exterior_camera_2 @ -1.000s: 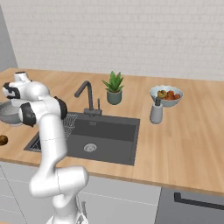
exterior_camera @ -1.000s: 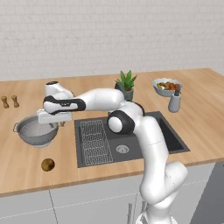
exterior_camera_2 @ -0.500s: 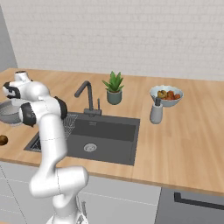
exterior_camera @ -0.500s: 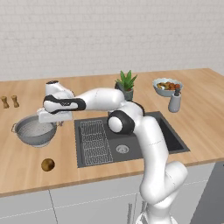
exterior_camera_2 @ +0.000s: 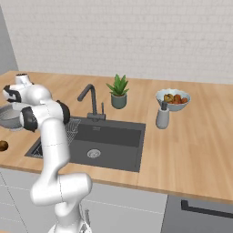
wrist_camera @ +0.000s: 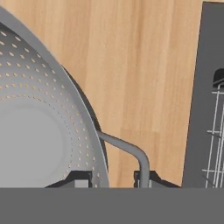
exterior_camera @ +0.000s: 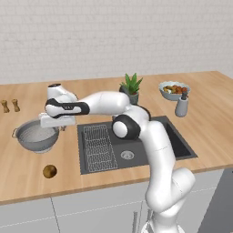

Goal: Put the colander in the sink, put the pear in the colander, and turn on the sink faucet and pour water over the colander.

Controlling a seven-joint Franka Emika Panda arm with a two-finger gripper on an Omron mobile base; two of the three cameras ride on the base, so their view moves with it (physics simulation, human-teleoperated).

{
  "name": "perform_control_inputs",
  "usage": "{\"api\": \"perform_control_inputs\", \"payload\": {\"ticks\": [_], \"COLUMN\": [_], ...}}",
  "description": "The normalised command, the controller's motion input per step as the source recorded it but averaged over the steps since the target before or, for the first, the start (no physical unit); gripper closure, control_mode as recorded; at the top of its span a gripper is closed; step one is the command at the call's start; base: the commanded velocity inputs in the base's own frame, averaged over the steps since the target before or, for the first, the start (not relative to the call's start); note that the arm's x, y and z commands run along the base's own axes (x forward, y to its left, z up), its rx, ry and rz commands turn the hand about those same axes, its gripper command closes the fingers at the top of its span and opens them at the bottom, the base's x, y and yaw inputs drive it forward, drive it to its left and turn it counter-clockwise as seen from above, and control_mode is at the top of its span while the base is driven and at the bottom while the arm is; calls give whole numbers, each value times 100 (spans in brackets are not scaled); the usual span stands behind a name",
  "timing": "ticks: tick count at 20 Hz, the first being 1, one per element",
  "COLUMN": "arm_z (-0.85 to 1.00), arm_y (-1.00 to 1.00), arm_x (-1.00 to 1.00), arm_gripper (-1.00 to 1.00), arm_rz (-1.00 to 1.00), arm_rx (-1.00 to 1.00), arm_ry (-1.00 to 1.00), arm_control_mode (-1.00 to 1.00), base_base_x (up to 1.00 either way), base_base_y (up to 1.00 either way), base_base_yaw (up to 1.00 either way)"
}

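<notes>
The grey mesh colander [exterior_camera: 35, 136] [exterior_camera_2: 8, 116] [wrist_camera: 39, 127] stands on the wooden counter left of the sink [exterior_camera: 178, 146] [exterior_camera_2: 113, 135]. My gripper [exterior_camera: 57, 128] [wrist_camera: 111, 178] is down at its right rim, shut on the rim beside the small wire handle [wrist_camera: 131, 153]. One fingertip is inside the bowl, the other outside by the handle. The pear [exterior_camera: 49, 171] [exterior_camera_2: 2, 145] lies on the counter in front of the colander, apart from it. The dark faucet [exterior_camera_2: 91, 98] stands behind the basin, with no water running.
A wire rack [exterior_camera: 98, 146] [wrist_camera: 216, 131] lies in the sink's left half. Behind the sink is a potted plant [exterior_camera: 131, 87] [exterior_camera_2: 119, 91]; to the right of the sink are a fruit bowl [exterior_camera: 174, 89] [exterior_camera_2: 173, 98] and a grey bottle [exterior_camera: 181, 106] [exterior_camera_2: 162, 116]. Two shakers [exterior_camera: 10, 105] stand far left.
The jaws have closed onto the colander's rim. The arm and the colander have hardly moved.
</notes>
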Motion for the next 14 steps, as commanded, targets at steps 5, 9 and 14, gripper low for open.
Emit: {"api": "perform_control_inputs", "payload": {"ticks": [5,9,14], "arm_z": [22,31,29], "arm_y": [-12,-26,-70], "arm_x": [-21,-30,-36], "arm_gripper": [100,100,100], "arm_rz": [0,-3,-13], "arm_rx": [1,3,8], "arm_ry": [-9,-13,-1], "arm_control_mode": [-100,-100,-100], "base_base_x": [0,0,0], "base_base_y": [0,0,0], "base_base_yaw": [0,0,0]}}
